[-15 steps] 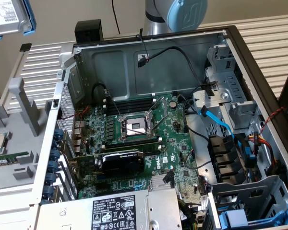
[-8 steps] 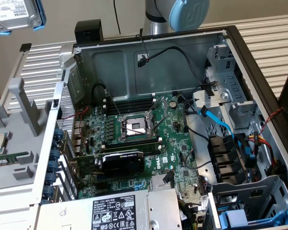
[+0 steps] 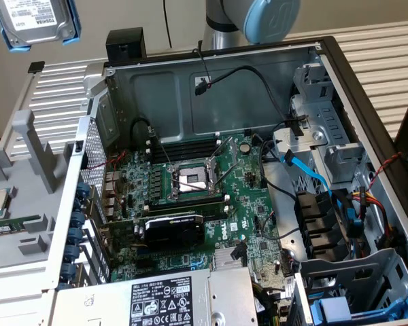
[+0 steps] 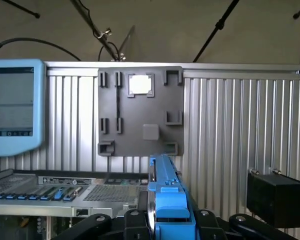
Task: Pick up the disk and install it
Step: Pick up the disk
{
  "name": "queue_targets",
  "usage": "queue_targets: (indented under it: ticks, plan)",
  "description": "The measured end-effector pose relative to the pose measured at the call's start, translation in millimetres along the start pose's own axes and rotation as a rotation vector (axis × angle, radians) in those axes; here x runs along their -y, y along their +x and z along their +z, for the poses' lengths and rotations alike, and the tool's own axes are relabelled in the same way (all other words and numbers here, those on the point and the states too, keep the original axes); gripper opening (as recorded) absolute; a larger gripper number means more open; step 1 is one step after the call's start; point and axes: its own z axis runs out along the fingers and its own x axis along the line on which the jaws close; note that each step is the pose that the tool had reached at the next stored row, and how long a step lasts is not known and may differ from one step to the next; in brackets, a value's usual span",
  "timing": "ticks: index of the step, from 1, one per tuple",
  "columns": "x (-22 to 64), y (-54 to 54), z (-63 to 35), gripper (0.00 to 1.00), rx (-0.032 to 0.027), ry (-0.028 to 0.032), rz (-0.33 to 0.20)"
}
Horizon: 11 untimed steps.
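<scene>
The disk (image 3: 37,20), a silver drive with a white label in a blue plastic frame, hangs in the air at the far corner on the exterior view's left, well above the slatted table and outside the open computer case (image 3: 211,88). In the wrist view the disk (image 4: 167,200) stands on edge, its blue frame and silver side running between the black fingers (image 4: 135,220). My gripper (image 4: 167,222) is shut on it.
The case lies open with the motherboard (image 3: 190,197), a bare processor socket (image 3: 190,180), a power-supply box (image 3: 183,299) and drive bays (image 3: 333,156) on the exterior view's right. A grey parts tray (image 4: 140,112) holds a processor chip (image 4: 141,85). A black box (image 3: 124,46) sits behind the case.
</scene>
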Motion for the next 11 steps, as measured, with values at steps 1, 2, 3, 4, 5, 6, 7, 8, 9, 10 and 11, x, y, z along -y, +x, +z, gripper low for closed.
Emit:
queue_targets:
  ticks: [1, 2, 3, 4, 5, 6, 7, 8, 9, 10, 11]
  plan:
    - [4.4, 2.0, -0.1, 0.37, 0.0001, 0.0000, 0.000]
    - [8.5, 3.7, -0.2, 0.37, 0.0001, 0.0000, 0.000]
    - [12.5, 5.3, -0.3, 0.37, 0.0001, -0.0002, 0.000]
    - [17.0, 7.0, -0.3, 0.37, 0.0002, -0.0003, 0.000]
    - [21.4, 8.4, -0.3, 0.37, 0.0002, -0.0004, 0.000]
    - [25.7, 9.8, -0.3, 0.37, 0.0002, -0.0006, 0.000]
    - [30.0, 11.2, -0.3, 0.37, 0.0001, -0.0009, 0.000]
    - [34.5, 12.5, -0.4, 0.37, 0.0001, -0.0012, 0.000]
    - [38.7, 13.8, -0.3, 0.37, 0.0002, -0.0015, 0.000]
    - [43.0, 15.0, -0.3, 0.37, 0.0002, -0.0017, 0.000]
    - [47.2, 16.2, -0.2, 0.37, 0.0002, -0.0019, 0.000]
